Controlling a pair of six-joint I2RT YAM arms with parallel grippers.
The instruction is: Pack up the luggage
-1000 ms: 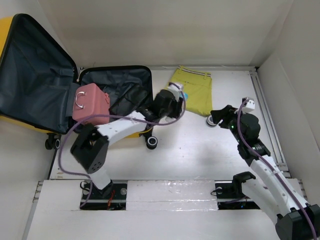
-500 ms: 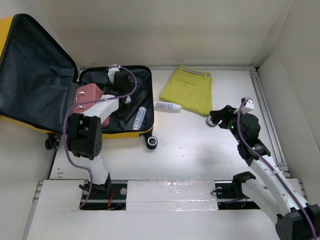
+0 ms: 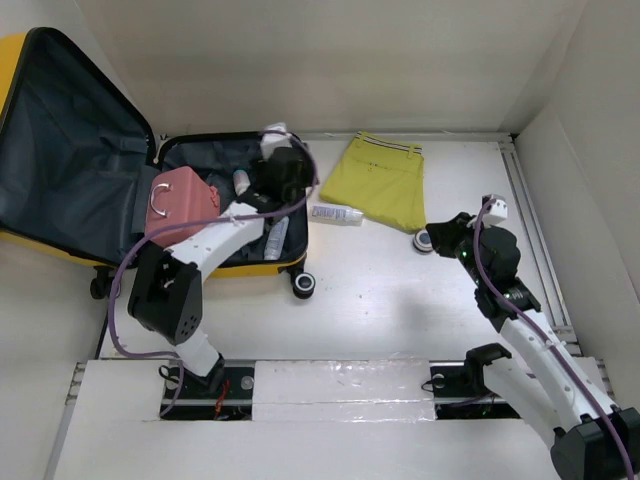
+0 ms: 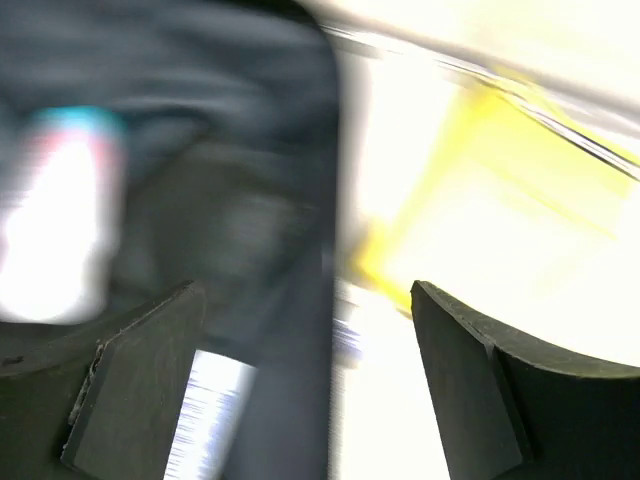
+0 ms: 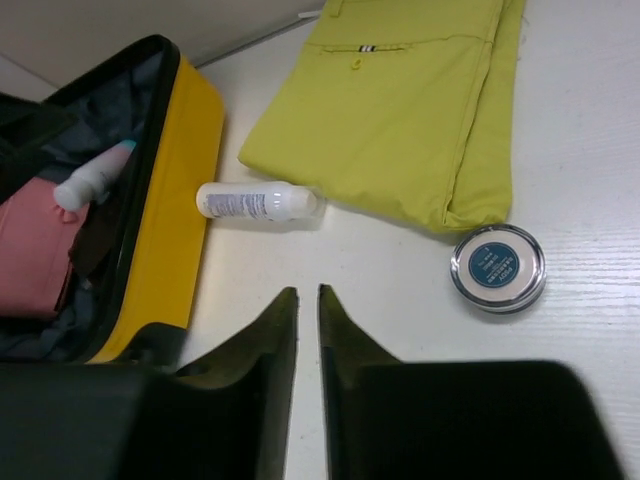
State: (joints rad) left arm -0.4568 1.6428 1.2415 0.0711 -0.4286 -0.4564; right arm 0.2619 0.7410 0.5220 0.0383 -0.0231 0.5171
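Note:
The luggage (image 3: 60,140) lies open at the left, yellow shell with dark lining, its lid raised. Inside are a pink case (image 3: 182,203) and a white bottle (image 3: 277,238). My left gripper (image 3: 283,178) hovers over the luggage's right rim; its wrist view is blurred, but the left gripper (image 4: 310,385) stands open and empty. My right gripper (image 5: 307,295) hangs over bare table, fingers almost touching, holding nothing. A round tin (image 5: 497,267) lies just right of it. A small white bottle (image 5: 255,201) lies between the luggage (image 5: 180,200) and a folded yellow garment (image 5: 400,120).
White walls close in the table at the back and right. A metal rail (image 3: 535,230) runs along the right edge. The luggage's black wheels (image 3: 303,285) stick out at its near side. The tin (image 3: 425,239) sits by the garment's (image 3: 385,180) near corner.
My left arm swung from the garment into the luggage, then back to its right rim, and its jaws opened. The right jaws have closed nearly together.

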